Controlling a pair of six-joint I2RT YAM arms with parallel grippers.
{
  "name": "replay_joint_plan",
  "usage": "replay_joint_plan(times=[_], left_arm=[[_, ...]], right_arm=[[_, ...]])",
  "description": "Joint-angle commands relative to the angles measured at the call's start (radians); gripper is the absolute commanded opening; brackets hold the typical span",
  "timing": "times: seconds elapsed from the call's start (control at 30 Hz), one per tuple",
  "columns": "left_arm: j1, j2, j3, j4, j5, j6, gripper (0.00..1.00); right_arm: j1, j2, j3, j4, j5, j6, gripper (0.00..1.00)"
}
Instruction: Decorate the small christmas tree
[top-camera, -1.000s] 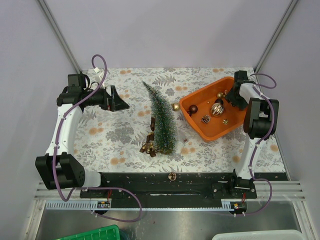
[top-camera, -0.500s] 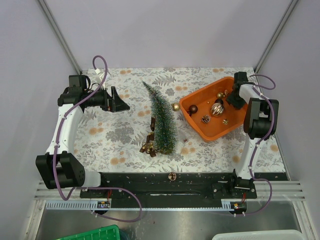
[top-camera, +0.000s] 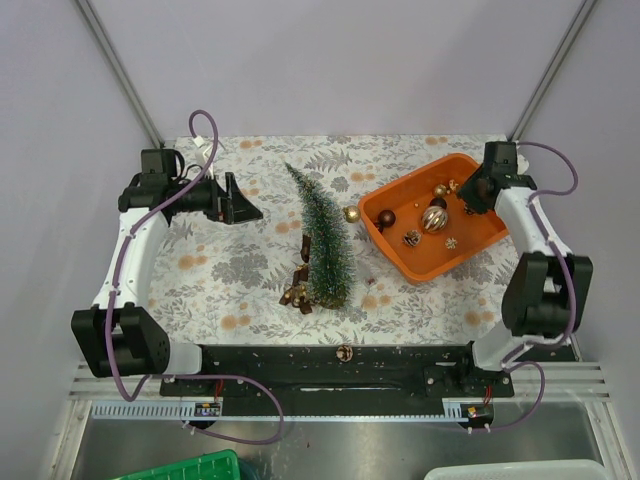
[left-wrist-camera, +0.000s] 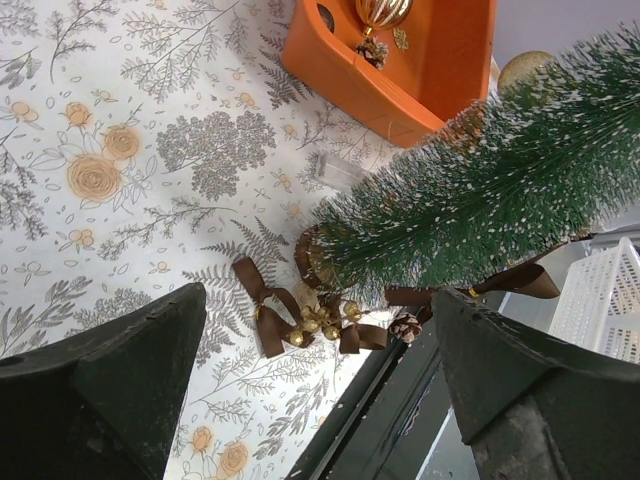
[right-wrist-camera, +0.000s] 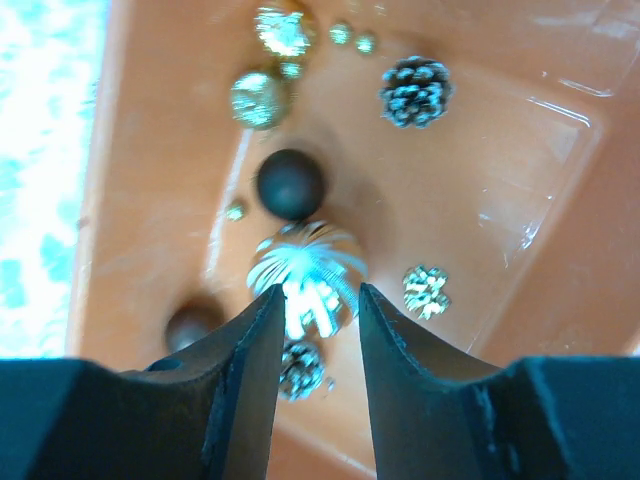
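top external: the small christmas tree (top-camera: 325, 240) was seen lying on its side mid-worktop (top-camera: 220, 290), beside the orange tray (top-camera: 400, 262).

left wrist: the left end effector (left-wrist-camera: 320, 390) was held fully released and empty, short of the tree.

right wrist: the right end effector (right-wrist-camera: 318, 300) was poised over the tray, half-narrowed, nothing gripped, with a silver ribbed ball (right-wrist-camera: 305, 270) lined up below.

ornament picking was judged the step in hand; descent and closure around that ball would be called for.
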Motion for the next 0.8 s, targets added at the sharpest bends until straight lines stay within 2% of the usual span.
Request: replay_joint_plan(times=[0.0, 0.1, 0.17, 0.3, 0.43, 0.77], left_arm=[[-0.031, -0.029, 0.004, 0.083, 0.031, -0.018, 0.99], [-0.040, -0.035, -0.006, 0.098, 0.039, -0.030, 0.99], [-0.040, -0.043, -0.012, 0.098, 0.036, -0.027, 0.99], [-0.040, -0.050, -0.026, 0.100, 0.027, -0.018, 0.99], [-0.042, -0.041, -0.019, 0.082, 0.016, 0.002, 0.99], [-0.042, -0.006, -0.002, 0.078, 0.011, 0.008, 0.99]], right_arm=[[0.033, -0.172, -0.058, 0.024, -0.017, -0.009, 0.48], [0.032, -0.132, -0.028, -0.028, 0.088, -0.046, 0.68], [0.032, -0.068, 0.010, -0.031, 0.102, -0.050, 0.72], [0.026, 0.101, 0.122, -0.062, 0.149, -0.062, 0.74], [0.015, 0.204, 0.195, -0.063, 0.201, -0.069, 0.74], [-0.028, 0.320, 0.224, -0.031, 0.223, -0.085, 0.73]])
